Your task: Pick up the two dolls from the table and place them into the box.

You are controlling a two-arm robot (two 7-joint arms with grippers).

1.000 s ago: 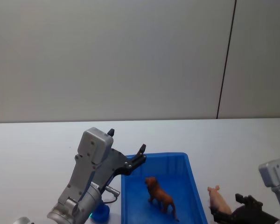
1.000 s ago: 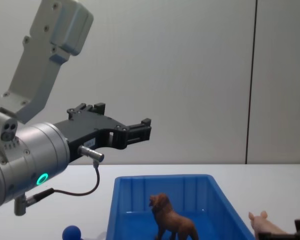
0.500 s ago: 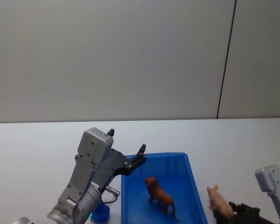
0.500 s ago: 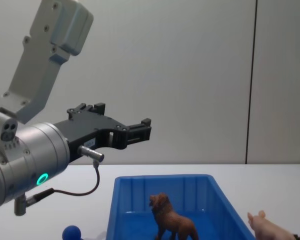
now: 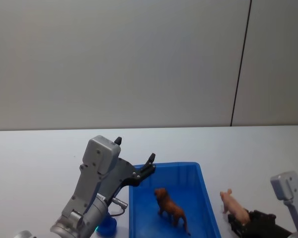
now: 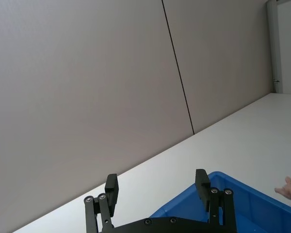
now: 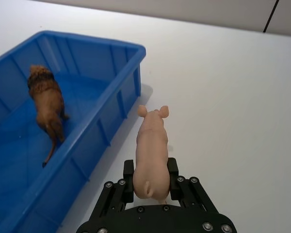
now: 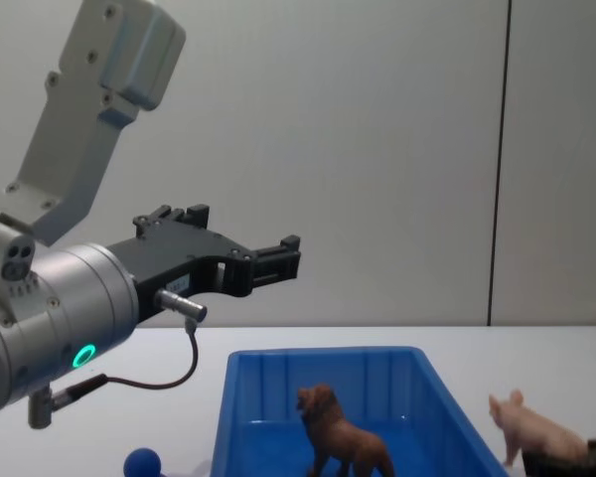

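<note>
The reddish-brown lion doll (image 5: 171,208) stands inside the blue box (image 5: 203,184), also seen in the chest view as lion (image 8: 343,439) in box (image 8: 323,360). The pale pink pig doll (image 7: 151,145) is just right of the box's right wall (image 7: 120,97), with my right gripper (image 7: 150,180) shut on its rear half. In the head view the pig (image 5: 233,205) sits ahead of the right gripper (image 5: 244,223). My left gripper (image 6: 156,183) hangs open and empty in the air over the box's far left corner (image 8: 278,260).
A small blue ball (image 8: 142,462) lies on the white table (image 5: 35,153) left of the box, under my left arm. Bare tabletop (image 7: 233,97) stretches to the right of and beyond the pig.
The pig has risen a little in my right gripper, beside the box's right wall. My left arm and the lion have not moved.
</note>
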